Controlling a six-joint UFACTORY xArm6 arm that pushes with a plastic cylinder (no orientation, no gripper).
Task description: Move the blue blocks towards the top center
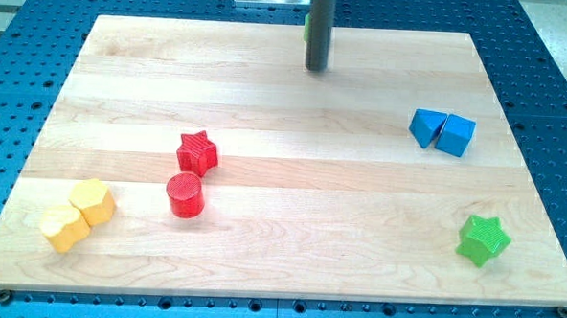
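Observation:
Two blue blocks sit touching at the view's right: a blue block (pixel 425 127) on the left and a blue cube (pixel 456 135) on the right. My tip (pixel 315 69) is at the view's top centre, well to the left of and above the blue blocks, touching none. A green block (pixel 307 26) is mostly hidden behind the rod at the top edge.
A red star (pixel 197 152) and a red cylinder (pixel 185 195) sit left of centre. Two yellow blocks (pixel 78 214) lie touching at the bottom left. A green star (pixel 482 240) is at the bottom right. The wooden board (pixel 278 274) lies on a blue perforated table.

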